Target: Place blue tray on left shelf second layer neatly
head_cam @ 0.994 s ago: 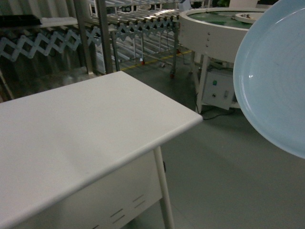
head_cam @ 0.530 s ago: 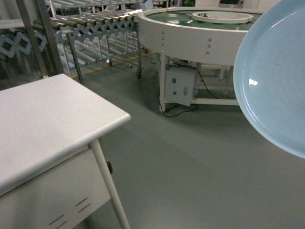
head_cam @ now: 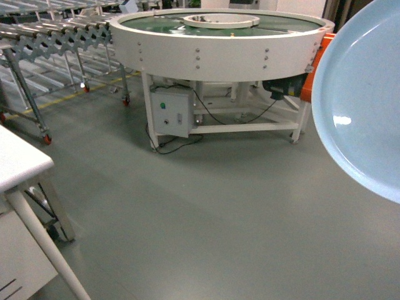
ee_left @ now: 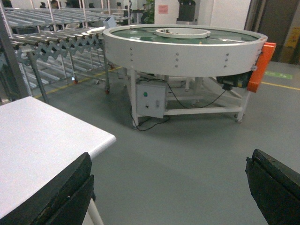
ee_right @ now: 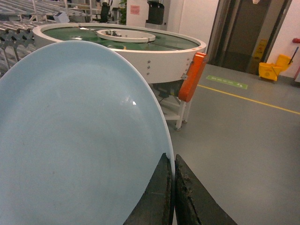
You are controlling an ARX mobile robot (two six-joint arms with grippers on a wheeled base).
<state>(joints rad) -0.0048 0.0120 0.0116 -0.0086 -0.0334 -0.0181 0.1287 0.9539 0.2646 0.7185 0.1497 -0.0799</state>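
Rim of the blue tray (ee_right: 79,136) is pinched by the right gripper (ee_right: 173,197). The left gripper (ee_left: 168,187) is spread wide, with nothing held.

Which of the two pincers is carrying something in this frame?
The right pincer: its fingers are closed on the rim of the blue tray, held up edge-on. The left pincer is spread open, with only floor between its fingers.
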